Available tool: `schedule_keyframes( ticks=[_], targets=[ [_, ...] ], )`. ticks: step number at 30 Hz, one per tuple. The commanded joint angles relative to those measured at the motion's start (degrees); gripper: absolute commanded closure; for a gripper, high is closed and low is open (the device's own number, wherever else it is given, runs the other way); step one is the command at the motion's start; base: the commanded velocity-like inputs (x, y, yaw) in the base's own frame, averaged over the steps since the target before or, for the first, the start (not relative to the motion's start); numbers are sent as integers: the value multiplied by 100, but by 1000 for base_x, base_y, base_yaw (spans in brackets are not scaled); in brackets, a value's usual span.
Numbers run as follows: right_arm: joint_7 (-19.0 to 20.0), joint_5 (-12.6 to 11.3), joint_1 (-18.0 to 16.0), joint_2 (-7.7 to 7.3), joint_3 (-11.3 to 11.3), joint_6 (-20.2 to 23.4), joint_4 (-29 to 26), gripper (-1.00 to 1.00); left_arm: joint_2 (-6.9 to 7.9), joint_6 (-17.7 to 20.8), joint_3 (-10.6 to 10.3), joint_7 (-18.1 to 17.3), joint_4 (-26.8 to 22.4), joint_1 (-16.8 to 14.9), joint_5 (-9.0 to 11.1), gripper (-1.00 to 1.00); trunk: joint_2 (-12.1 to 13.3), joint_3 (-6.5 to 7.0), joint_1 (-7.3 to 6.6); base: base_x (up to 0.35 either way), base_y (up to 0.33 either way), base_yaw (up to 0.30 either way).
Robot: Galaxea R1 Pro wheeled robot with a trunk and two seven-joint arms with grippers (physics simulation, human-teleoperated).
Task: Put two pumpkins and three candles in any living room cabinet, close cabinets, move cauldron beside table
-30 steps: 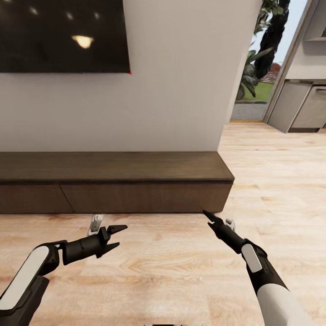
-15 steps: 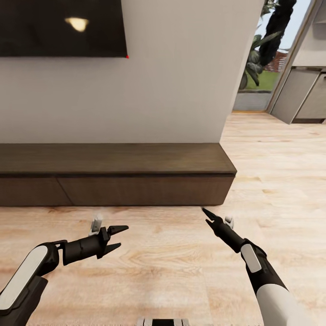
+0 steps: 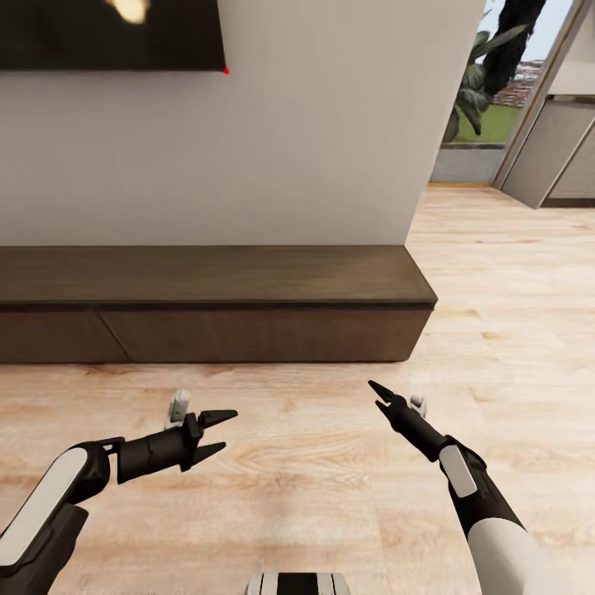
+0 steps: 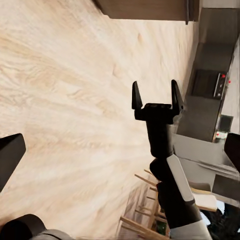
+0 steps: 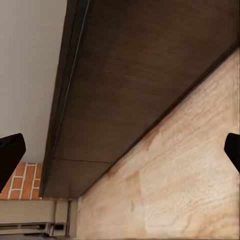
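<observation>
Cabinet (image 3: 215, 306) shut, below wall screen (image 3: 111, 33)

I see pale wood floor (image 3: 314, 463) running up to a plain white wall (image 3: 314, 140), with a dark TV (image 3: 107, 33) mounted on it. At far right, a glass door (image 3: 483, 91) shows greenery, beside grey cupboards (image 3: 549, 149).

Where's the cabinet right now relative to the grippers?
In the head view the cabinet runs along the wall under the TV, ahead of both grippers, drawers shut.
</observation>
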Motion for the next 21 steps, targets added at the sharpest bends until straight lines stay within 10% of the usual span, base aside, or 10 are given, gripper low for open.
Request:
schedule_keyframes(
  ticks=[1, 10, 21],
  targets=[
    [1, -36, -5, 1, -10, 44, 2, -100, 15, 1, -57, 53, -32, -2, 141, -100, -3, -27, 1, 0, 0, 0],
    [7, -42, -5, -9, -14, -252, 7, -100, 483, 6, -205, 13, -96, 5, 1165, -100, -5, -49, 4, 0, 0, 0],
    [-22, -330, -9, 16, -17, -332, -2, -100, 542, 11, -218, 12, -100, 12, 1321, -100, -5, -49, 4, 93, 0, 0]
  ],
)
